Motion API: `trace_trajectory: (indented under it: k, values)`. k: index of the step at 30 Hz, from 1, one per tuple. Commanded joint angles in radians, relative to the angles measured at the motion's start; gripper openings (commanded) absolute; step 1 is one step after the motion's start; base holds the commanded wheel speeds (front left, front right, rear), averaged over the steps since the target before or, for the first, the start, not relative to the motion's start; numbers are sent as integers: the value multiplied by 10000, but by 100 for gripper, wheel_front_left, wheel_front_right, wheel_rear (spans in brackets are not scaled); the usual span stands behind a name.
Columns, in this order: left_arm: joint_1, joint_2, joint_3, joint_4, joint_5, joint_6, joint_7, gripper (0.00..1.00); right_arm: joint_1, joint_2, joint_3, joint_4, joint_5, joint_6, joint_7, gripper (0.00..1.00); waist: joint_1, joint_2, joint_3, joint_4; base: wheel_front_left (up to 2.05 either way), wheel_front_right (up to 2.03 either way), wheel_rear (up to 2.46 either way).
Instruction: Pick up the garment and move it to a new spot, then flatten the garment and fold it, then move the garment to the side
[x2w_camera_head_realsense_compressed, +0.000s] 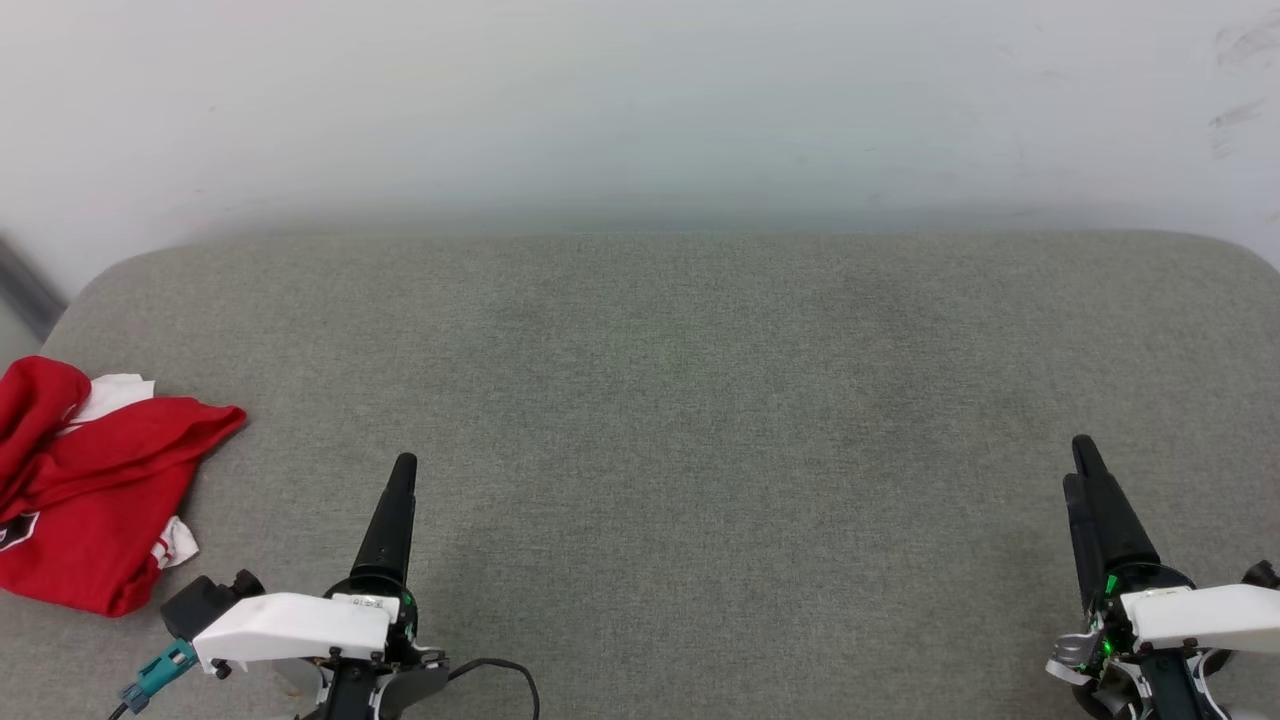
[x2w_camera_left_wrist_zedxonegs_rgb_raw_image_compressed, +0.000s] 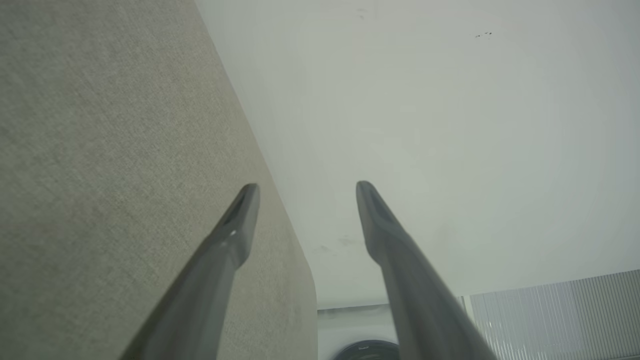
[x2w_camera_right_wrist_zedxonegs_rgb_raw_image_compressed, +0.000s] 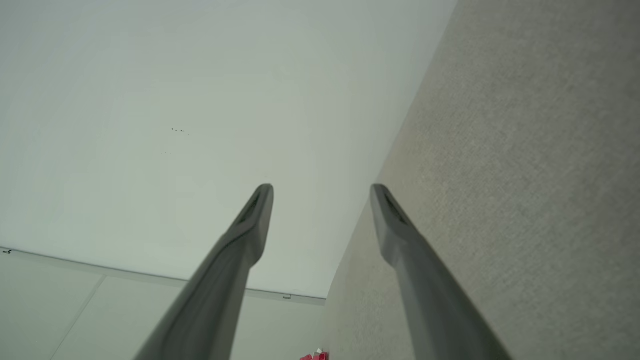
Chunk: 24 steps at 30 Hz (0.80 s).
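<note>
Start the pick-up with your left tool (x2w_camera_head_realsense_compressed: 404, 466). Swing it left and close on a raised fold, I'd judge, not flat cloth. Both it and the right tool (x2w_camera_head_realsense_compressed: 1083, 455) stand wide and empty. The garment (x2w_camera_head_realsense_compressed: 95, 480) lies crumpled at the bench's (x2w_camera_head_realsense_compressed: 700, 400) left edge, near the left tool and well apart from the right.

The head camera looks down and forward from the near edge of the grey cushion (x2w_camera_head_realsense_compressed: 700, 400) to its far edge and the white wall (x2w_camera_head_realsense_compressed: 640, 100). Both wrist cameras sit low over it, rolled sideways, facing that wall; the right one shares the left-edge garment (x2w_camera_head_realsense_compressed: 90, 490).
</note>
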Motion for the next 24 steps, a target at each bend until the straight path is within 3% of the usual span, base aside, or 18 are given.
trace_trajectory:
  k: [1,13,24]
  values:
    - [-293,22,-67,-232,302,-15,-83,100,-55,-141,33,-236,-306,2,-93,100,0,0,2,0,0,0,0]
    - [-310,26,-289,-543,3132,82,-551,100,53,-113,-74,-819,-3853,1,-572,100,0,0,24,25,0,0,0]
    - [-251,29,-508,-677,5553,308,-931,100,194,-121,39,-1085,-6104,1,-700,100,0,0,14,37,0,0,0]
